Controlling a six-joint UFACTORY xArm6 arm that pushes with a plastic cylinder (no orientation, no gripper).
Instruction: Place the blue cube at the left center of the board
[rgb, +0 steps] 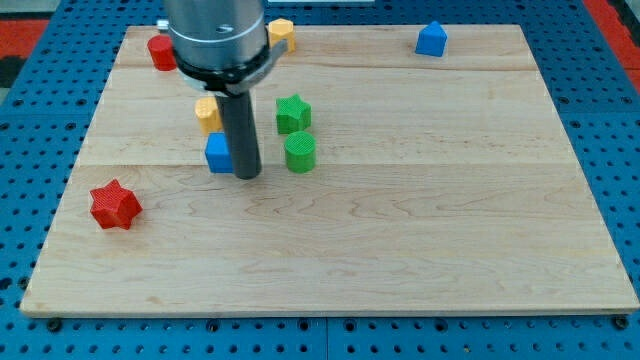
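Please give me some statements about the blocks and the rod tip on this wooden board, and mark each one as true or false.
1. My tip is at the right side of the blue cube. True.
2. The red star-shaped block lies near the view's top right corner. False: it lies at the lower left.
3. The green star-shaped block sits just above the green cylinder. True.
4. Only one blue block is on the wooden board. False: a second blue block, house-shaped, stands at the top right.

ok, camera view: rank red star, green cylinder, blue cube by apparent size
1. red star, though nearest the view's bottom, which may flatter it.
2. green cylinder.
3. blue cube, partly hidden by my tip, so unsure against the cylinder.
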